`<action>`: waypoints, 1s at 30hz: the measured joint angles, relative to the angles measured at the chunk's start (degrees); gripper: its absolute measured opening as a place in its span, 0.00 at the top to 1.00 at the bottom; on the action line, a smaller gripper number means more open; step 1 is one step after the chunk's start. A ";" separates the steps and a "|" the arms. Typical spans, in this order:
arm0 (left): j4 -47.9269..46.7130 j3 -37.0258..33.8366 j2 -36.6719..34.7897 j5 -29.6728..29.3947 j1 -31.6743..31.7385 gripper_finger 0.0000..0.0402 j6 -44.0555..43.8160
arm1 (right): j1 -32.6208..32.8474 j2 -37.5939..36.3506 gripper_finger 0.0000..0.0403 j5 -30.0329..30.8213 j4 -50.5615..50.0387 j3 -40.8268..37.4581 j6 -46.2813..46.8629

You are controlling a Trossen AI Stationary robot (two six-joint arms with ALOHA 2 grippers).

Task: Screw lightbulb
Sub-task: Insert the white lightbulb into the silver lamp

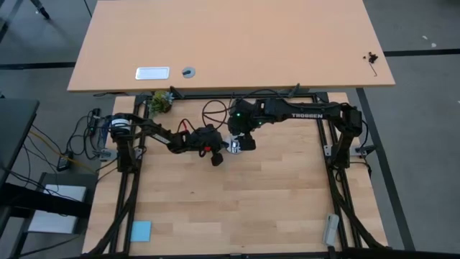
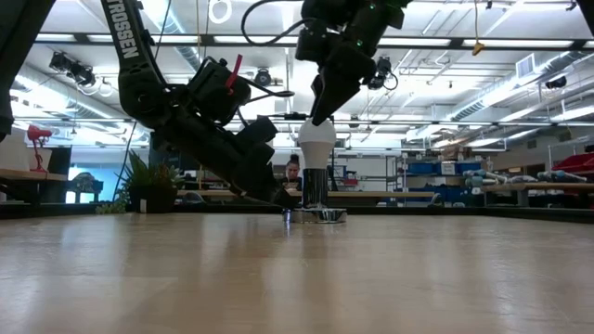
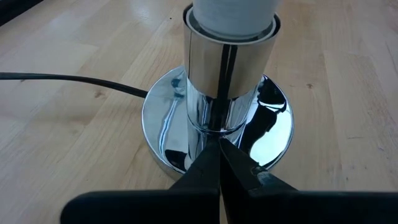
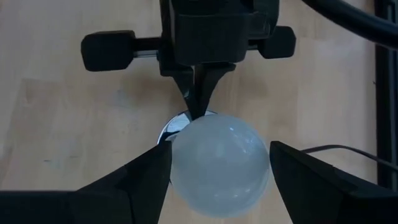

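Light wooden counter carrying, near its far middle, a polished chrome lamp socket — an upright cylinder on a round mirror-bright base with a black cord leading away across the boards. Both dark arms converge on this spot, the left arm's tool from the left of the socket and the right arm's tool from above and just to its right.

The small white frosted pear-shaped lightbulb stands upright in the mouth of the socket, its long axis vertical and its rounded end uppermost; the screw end is hidden inside the chrome sleeve, so how far it is threaded cannot be told.

Right tool: directly over the bulb, pointing down at a slant to the bulb's axis, its two fingers spread wide to either side of the white globe — the right wrist view shows a sliver of gap on each side, so they appear to bracket rather than pinch it. This is the arm placed to turn the bulb; the turning axis and the tool's approach axis are clearly not aligned.

Left tool: fingers pressed together to a point, slanting down low at the foot of the socket, at or just touching the chrome base, seemingly to steady it
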 joint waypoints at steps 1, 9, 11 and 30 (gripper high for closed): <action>0.00 0.00 0.00 0.00 -0.01 0.99 0.00 | 0.01 0.00 0.32 0.16 0.09 0.00 0.00; 0.00 0.00 0.00 0.00 -0.01 0.99 0.00 | -0.42 0.00 0.34 0.93 0.17 -0.02 8.67; 0.00 0.00 0.00 0.00 0.00 0.99 0.00 | -0.42 -0.02 0.37 2.35 0.20 -0.02 15.12; -0.24 -0.01 0.00 -0.02 0.01 0.99 0.01 | 1.10 1.70 0.37 5.84 -1.20 7.84 13.84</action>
